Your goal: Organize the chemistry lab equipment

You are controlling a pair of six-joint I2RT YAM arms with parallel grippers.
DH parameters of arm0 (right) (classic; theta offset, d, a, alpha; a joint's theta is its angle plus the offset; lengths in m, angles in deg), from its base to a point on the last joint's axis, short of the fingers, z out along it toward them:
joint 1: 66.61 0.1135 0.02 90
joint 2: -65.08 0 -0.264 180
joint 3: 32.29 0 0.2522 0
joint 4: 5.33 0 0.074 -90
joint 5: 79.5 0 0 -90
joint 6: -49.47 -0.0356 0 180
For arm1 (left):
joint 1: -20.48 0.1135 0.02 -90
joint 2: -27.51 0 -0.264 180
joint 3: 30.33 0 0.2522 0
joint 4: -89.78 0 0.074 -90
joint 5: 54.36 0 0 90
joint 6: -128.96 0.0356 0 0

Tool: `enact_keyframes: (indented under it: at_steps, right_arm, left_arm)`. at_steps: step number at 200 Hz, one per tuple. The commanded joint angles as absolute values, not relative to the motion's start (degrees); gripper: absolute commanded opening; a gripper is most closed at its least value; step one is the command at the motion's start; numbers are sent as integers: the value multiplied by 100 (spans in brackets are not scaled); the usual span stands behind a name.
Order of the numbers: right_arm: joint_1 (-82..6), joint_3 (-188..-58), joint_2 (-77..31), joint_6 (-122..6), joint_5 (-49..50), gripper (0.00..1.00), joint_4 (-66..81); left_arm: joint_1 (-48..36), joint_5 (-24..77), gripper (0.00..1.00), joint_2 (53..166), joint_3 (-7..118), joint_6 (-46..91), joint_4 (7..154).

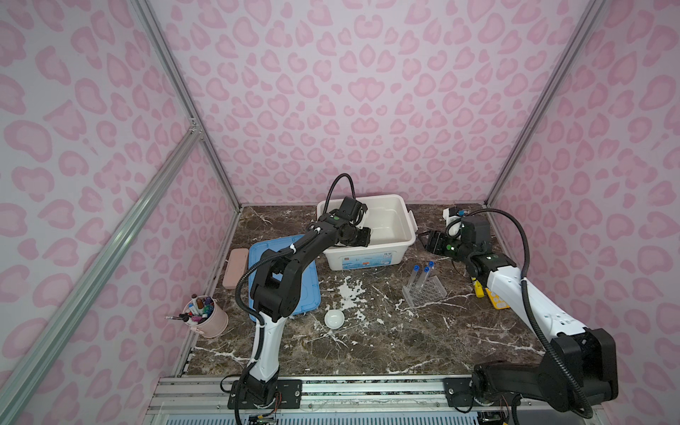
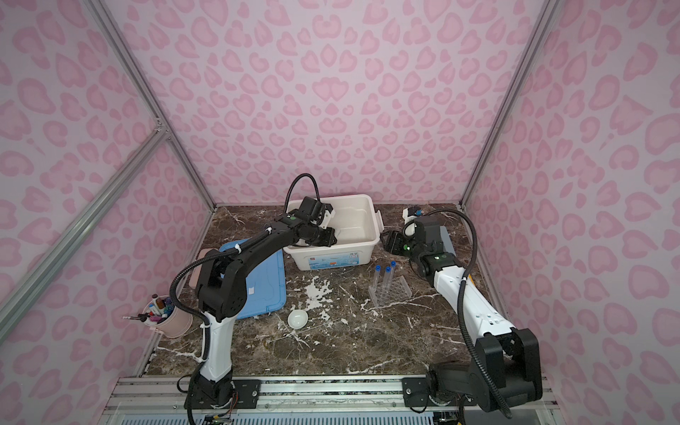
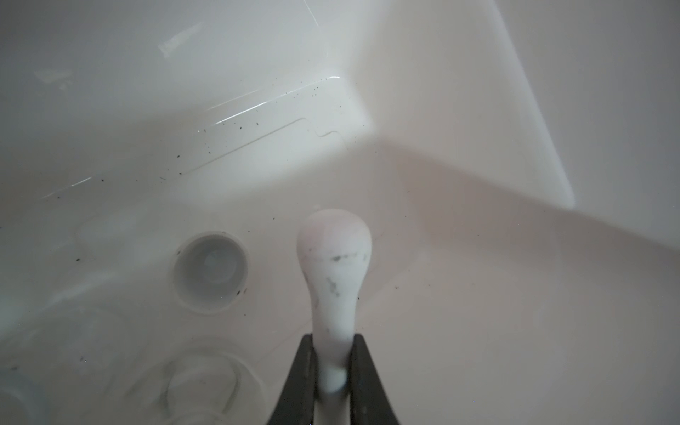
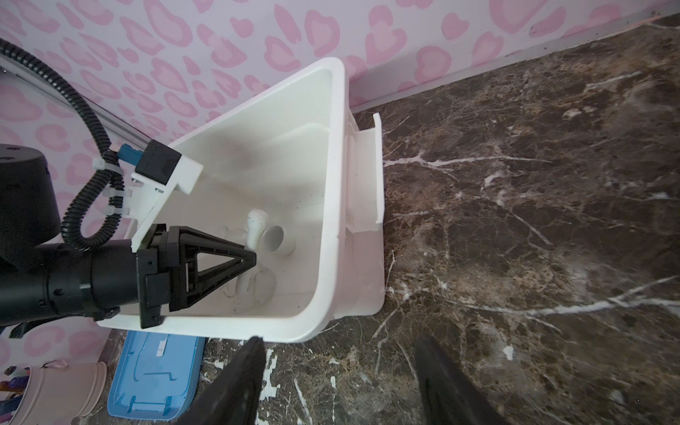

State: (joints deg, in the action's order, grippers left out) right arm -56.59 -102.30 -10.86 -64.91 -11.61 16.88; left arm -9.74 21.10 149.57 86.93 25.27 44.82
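My left gripper (image 3: 333, 338) is shut on the thin end of the white pestle (image 3: 333, 265). It holds the pestle inside the white bin (image 1: 368, 255), low over the floor. A small white cup (image 3: 209, 272) lies on the bin floor beside the pestle, and a clear glass piece (image 3: 206, 379) shows faintly nearby. Three blue-capped test tubes (image 1: 421, 279) stand in the clear rack (image 1: 428, 292) on the marble table. The white dish (image 1: 334, 318) sits nearer the front. My right gripper (image 4: 338, 342) hangs open and empty just right of the bin (image 4: 333, 184).
A blue lid (image 1: 283, 279) lies left of the bin under the left arm, with a pink case (image 1: 235, 272) to its left. The pink cup of pens (image 1: 206, 316) stands at front left. The yellow calculator (image 1: 496, 298) lies under the right arm.
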Motion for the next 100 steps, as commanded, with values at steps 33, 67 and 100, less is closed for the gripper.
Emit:
enact_keyframes:
  at_steps: [33, 67, 100]
  right_arm:
    - [-5683, -10155, -1076, -6450, -1139, 67, 1669]
    - [-5694, -10116, -1059, -6448, -1131, 67, 1670]
    - [-5712, -10078, -1056, -6453, -1139, 67, 1647]
  left_arm:
    - [-895, 1929, 4, 15274, 9006, 2571, 4139]
    - [-765, 1461, 4, 15278, 9024, 2249, 4372]
    - [-712, 1170, 4, 15219, 9031, 1977, 4618]
